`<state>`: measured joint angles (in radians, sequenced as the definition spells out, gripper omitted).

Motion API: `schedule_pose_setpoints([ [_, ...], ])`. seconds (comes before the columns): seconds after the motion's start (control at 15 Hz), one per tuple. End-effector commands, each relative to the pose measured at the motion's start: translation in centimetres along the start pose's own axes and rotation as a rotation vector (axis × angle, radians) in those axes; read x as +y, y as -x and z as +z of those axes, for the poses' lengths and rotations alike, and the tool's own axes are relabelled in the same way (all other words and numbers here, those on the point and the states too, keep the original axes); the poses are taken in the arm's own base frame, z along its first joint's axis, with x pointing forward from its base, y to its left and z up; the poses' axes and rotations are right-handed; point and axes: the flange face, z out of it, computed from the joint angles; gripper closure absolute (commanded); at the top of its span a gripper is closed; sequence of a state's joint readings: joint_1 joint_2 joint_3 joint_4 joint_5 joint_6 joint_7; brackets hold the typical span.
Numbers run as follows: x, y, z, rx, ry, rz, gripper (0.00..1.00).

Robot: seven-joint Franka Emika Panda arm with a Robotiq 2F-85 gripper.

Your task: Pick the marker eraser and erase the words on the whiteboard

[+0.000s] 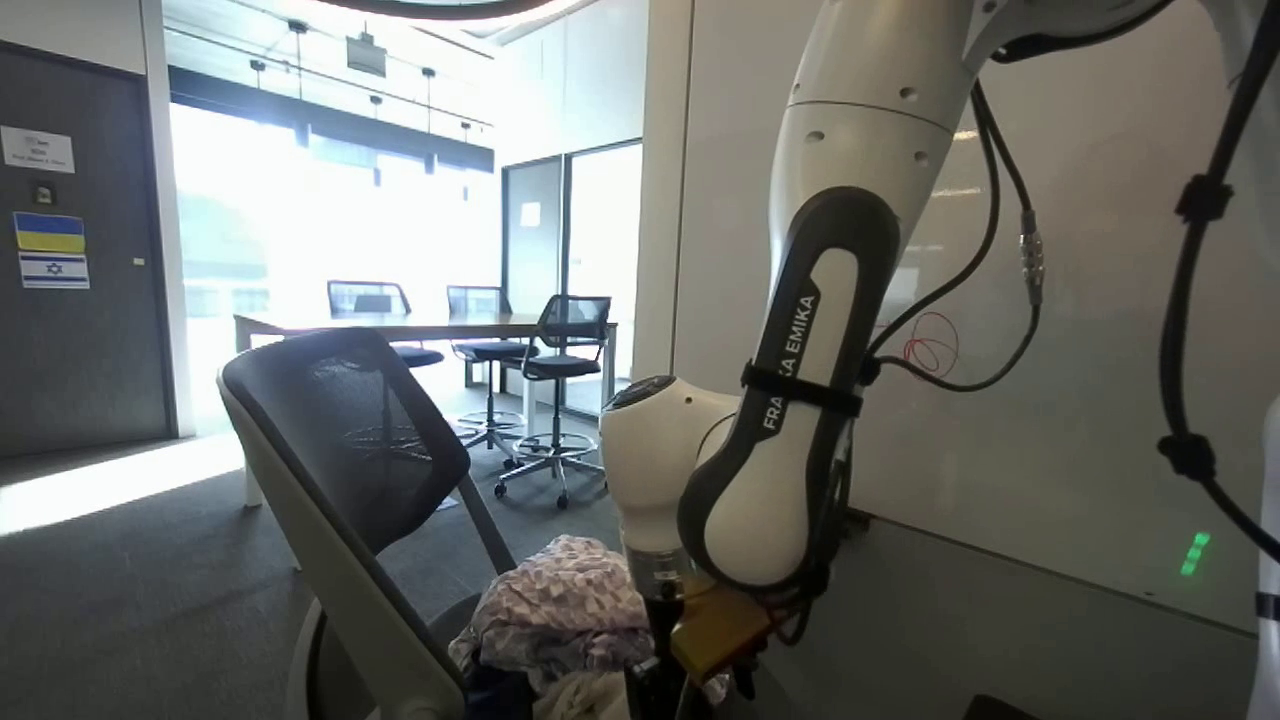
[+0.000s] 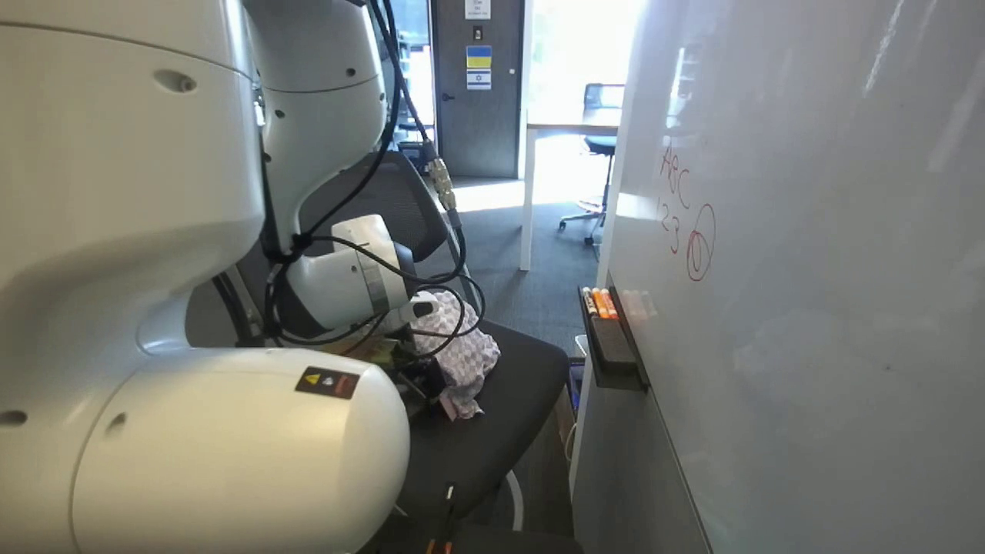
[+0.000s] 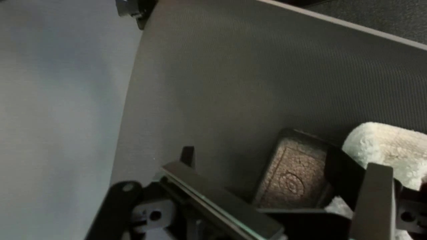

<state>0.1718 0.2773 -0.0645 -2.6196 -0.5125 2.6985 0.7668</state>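
"Whiteboard [image 2: 816, 346] is looming largest?"

"Yes. Next, a tabletop [image 1: 440, 324] is stretching behind, with a tall chair [image 1: 560, 367] standing by its right corner. On a nearer seat [image 2: 512, 400], a patterned cloth [image 1: 570, 590] is lying."

"The words [image 2: 675, 178]?"

"Showing red near the whiteboard's far edge."

"And the claw [image 3: 298, 203]?"

"Its fingers [image 3: 373, 200] are standing apart, the brown marker eraser [image 3: 293, 176] showing between them. Whether they're touching it, I'm unable to tell."

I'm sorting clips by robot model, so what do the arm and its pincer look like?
The arm is white and rounded, with a dark panel whose white lettering ends in EMIKA, a black strap, a black label with a yellow triangle, black cables and a silver connector. The pincer has black linkages and flat, greyish pads.
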Motion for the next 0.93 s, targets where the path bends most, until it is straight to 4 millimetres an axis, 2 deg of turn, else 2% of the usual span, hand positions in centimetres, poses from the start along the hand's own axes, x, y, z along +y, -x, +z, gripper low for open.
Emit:
schedule_pose_setpoints([
  [0.0,-1.8,-1.9,-0.3,0.094,-0.011,-0.065,0.00],
  [0.2,-2.6,-2.8,-0.6,0.136,-0.019,-0.094,0.00],
  [0.33,-2.3,-3.4,-0.4,0.139,-0.045,-0.059,0.00],
  [0.67,0.5,-4.4,1.2,0.104,-0.069,0.068,0.00],
  [0.87,1.6,-4.5,1.7,0.064,-0.101,0.157,0.00],
])
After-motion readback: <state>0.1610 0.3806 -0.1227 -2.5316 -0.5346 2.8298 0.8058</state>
